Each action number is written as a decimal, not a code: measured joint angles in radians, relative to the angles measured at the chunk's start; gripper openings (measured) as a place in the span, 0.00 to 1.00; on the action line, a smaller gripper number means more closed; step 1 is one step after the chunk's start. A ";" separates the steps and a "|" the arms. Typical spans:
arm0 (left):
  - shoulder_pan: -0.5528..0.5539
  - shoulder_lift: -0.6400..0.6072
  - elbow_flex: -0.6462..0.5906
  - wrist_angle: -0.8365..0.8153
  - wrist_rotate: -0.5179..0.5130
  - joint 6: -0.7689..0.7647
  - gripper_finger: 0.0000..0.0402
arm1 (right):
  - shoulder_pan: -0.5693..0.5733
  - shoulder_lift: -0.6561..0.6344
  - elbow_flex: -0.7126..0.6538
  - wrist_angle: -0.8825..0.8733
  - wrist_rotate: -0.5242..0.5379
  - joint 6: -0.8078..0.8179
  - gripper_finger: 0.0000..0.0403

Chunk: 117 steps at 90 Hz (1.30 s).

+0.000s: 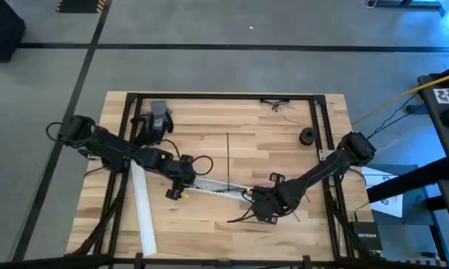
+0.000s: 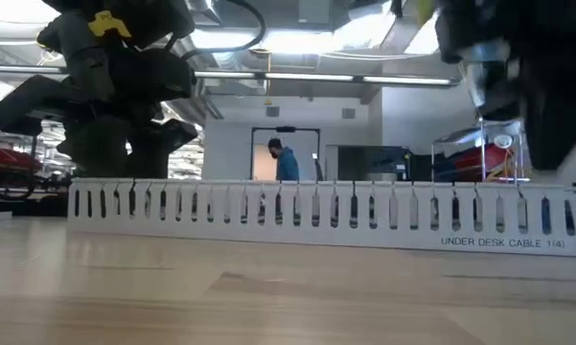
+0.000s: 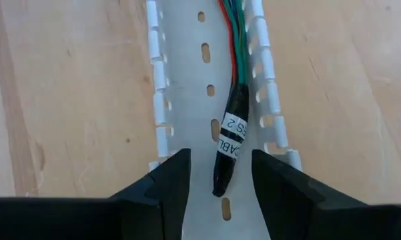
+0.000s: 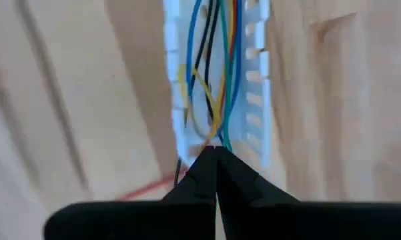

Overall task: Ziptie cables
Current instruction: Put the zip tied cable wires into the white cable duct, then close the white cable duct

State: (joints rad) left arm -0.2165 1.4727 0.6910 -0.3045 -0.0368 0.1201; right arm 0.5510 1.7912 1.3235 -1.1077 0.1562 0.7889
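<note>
Cables (image 4: 217, 80) lie along the channel of a white slotted tray (image 1: 217, 187) near the middle of the bench (image 1: 209, 232). At one end, the right gripper (image 4: 217, 152) has its jaws pinched together on the coloured wires, just where they leave the tray. At the other end, the left gripper (image 3: 220, 175) has its jaws spread apart, one finger (image 3: 170, 180) on each side of the bundle's black sleeved end (image 3: 228, 150), which carries a white label and rests on the tray floor without being squeezed. Red and green strands run out of that sleeve along the channel. Beside the left arm, a second white strip (image 1: 143, 213) lies at an angle toward the bench's near edge. The ziptie (image 1: 228, 153), thin and straight, reaches from the tray back across the wood. A small black spool (image 1: 308, 136) sits near the right arm's base.
</note>
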 joint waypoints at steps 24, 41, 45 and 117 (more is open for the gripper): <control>0.000 0.000 0.000 0.000 0.000 0.000 0.39 | -0.010 0.000 0.048 0.063 0.034 -0.068 0.00; 0.000 0.000 0.000 0.000 -0.001 -0.004 0.39 | -0.017 0.000 -0.055 0.165 0.016 -0.064 0.00; 0.000 0.000 0.000 0.000 0.000 -0.004 0.39 | -0.018 0.000 -0.082 0.189 0.016 -0.064 0.00; -0.002 0.000 0.010 -0.008 -0.001 0.014 0.39 | -0.019 0.000 0.039 0.036 0.089 -0.061 0.00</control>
State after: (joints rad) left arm -0.2186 1.4732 0.7008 -0.3124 -0.0380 0.1337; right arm 0.5316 1.7908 1.3622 -1.0716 0.2454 0.7276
